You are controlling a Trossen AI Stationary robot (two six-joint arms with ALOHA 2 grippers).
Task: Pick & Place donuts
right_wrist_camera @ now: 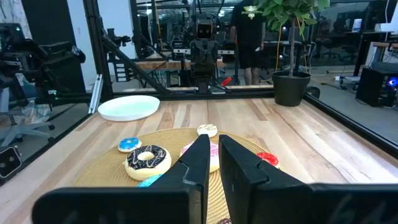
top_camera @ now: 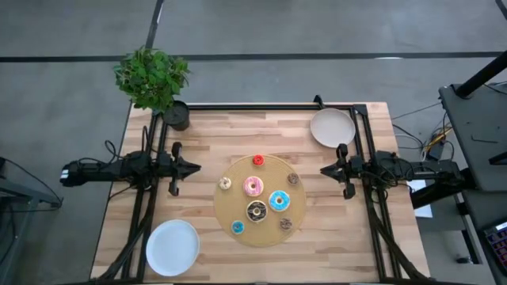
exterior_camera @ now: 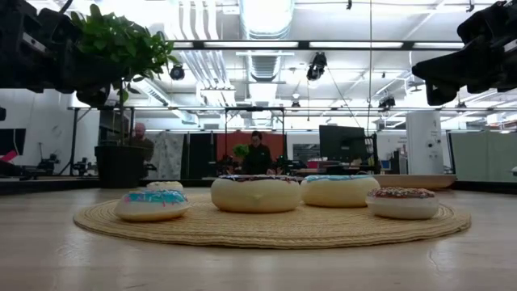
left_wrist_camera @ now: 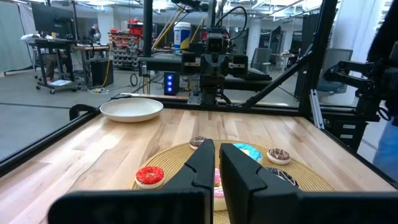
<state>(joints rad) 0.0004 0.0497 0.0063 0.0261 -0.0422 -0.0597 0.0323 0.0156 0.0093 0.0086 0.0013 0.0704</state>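
Grey concrete floor [top_camera: 333, 32], bright ceiling lights [exterior_camera: 266, 16] (exposed ducts)

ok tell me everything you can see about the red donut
The red donut is a small toy ring with glossy red icing and a pale hole in the middle. It lies flat near the far edge of the round woven mat, on the side toward the plant, apart from the other donuts. Its nearest neighbour is the bigger pink donut at the mat's middle. Only the mat touches it; neither gripper is near. The left wrist view shows it again, whole and upright.
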